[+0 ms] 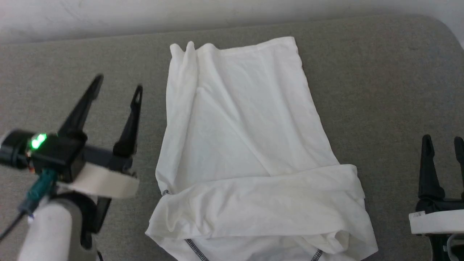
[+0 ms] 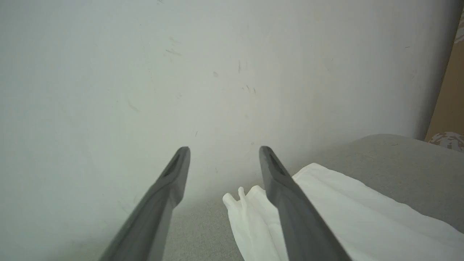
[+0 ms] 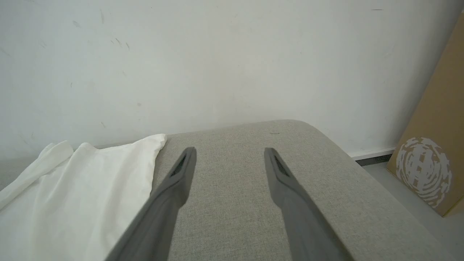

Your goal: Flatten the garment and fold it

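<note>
The garment [image 1: 250, 145] is a white shirt lying on the grey cushioned surface [image 1: 380, 90], body spread out with loose wrinkles along its left side, with a band of cloth folded across its near end and dark stitching at the bottom edge. Left of it my left gripper [image 1: 117, 87] hovers open and holds nothing. At the lower right my right gripper [image 1: 444, 143] stands open and apart from the cloth. In the left wrist view the left gripper [image 2: 224, 154] has the garment [image 2: 348, 217] beside its right finger. The right wrist view shows the right gripper [image 3: 230, 156] over bare cushion, the garment [image 3: 79, 192] to its left.
A white wall [image 3: 217, 54] runs behind the cushion's far edge. A brown cardboard box [image 3: 431, 145] leans against the wall on the floor past the cushion's rounded right corner [image 3: 311, 130]. Bare cushion lies on both sides of the shirt.
</note>
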